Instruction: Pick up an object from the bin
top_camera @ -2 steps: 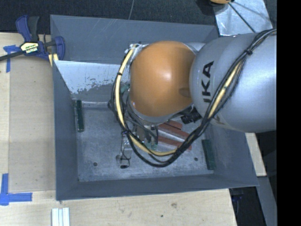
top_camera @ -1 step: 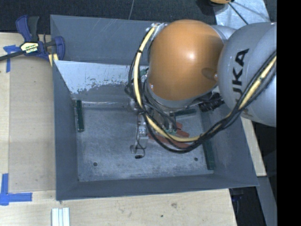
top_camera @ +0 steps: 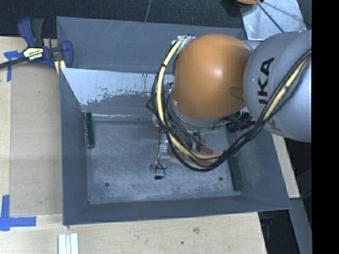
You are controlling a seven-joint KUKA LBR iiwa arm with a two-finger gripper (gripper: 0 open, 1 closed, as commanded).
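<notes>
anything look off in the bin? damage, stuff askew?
Only wear: the bin's back wall is pale and streaked with dark scratches along its lower edge. A reddish thing lies mostly hidden under the wrist, too covered to identify. The gripper hangs low over the floor's middle. Nothing looks spilled.

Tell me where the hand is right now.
In the camera view the hand is near the middle of the bin floor, just below and left of the orange wrist cover.
</notes>
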